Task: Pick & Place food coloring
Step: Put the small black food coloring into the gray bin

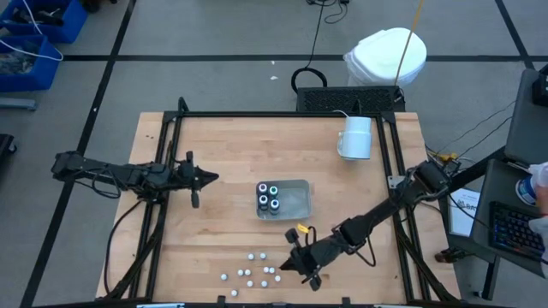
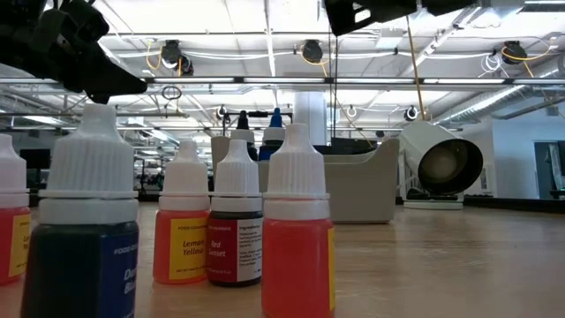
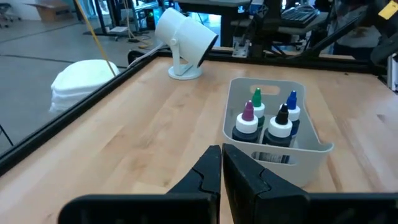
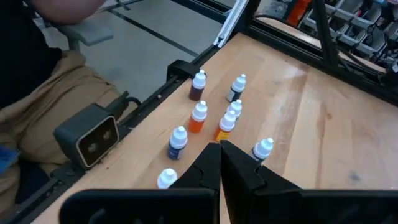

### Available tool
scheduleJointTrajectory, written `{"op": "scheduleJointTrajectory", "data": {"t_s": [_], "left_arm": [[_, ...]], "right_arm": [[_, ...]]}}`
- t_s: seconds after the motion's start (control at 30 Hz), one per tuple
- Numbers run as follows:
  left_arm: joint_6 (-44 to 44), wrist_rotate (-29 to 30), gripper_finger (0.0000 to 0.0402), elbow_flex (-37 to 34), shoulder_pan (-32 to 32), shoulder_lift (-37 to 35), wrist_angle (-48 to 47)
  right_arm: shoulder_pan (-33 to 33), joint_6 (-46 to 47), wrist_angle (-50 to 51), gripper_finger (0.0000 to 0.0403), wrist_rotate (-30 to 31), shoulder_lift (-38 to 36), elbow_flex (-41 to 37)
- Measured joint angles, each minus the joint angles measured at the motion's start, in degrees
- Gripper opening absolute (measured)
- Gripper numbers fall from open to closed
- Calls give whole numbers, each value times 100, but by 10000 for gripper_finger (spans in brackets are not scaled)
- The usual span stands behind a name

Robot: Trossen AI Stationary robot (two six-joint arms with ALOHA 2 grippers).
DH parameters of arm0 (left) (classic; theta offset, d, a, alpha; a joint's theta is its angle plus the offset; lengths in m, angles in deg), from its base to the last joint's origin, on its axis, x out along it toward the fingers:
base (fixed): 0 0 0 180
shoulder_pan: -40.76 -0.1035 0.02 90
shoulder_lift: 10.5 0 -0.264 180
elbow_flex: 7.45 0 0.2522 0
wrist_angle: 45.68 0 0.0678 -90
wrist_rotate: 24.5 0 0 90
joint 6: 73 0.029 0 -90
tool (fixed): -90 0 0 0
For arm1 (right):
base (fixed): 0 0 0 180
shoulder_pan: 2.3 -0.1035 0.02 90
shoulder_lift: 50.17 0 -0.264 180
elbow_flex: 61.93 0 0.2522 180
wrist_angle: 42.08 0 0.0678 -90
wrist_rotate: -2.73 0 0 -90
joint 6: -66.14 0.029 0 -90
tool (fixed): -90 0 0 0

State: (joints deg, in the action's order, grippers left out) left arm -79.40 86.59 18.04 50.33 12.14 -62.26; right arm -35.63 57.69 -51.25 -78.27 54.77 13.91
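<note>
From above, the dropper bottles [image 1: 255,272] are standing loose near the desk [image 1: 214,154] front edge, with the right end effector [image 1: 295,263] hovering just beside them, fingers pressed together and empty. The left end effector [image 1: 202,178], likewise pressed together, is waiting beside the grey tray [image 1: 298,198] holding four bottles. At desk level, the bottles are looking light, rigid and tippy. In the right wrist view, pinching a body below its white cap [image 4: 199,78] is looking safest.
</note>
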Motion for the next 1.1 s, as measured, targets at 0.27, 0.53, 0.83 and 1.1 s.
{"op": "scheduleJointTrajectory", "data": {"t_s": [0.27, 0.53, 0.83, 1.1], "left_arm": [[-14, 0, 24, 0, 0, 0, -34], [-42, -4, 24, 0, 0, 4, -42], [-130, -7, 24, 0, 0, 143, -56], [-132, -7, 24, 0, 0, 221, -53]], "right_arm": [[-300, -462, 0, 0, -2, 0, 0], [-390, -618, -40, 0, -2, 0, 0], [-390, -620, -37, 0, -2, 0, 0], [-387, -620, -37, 0, -2, 0, 0]]}}
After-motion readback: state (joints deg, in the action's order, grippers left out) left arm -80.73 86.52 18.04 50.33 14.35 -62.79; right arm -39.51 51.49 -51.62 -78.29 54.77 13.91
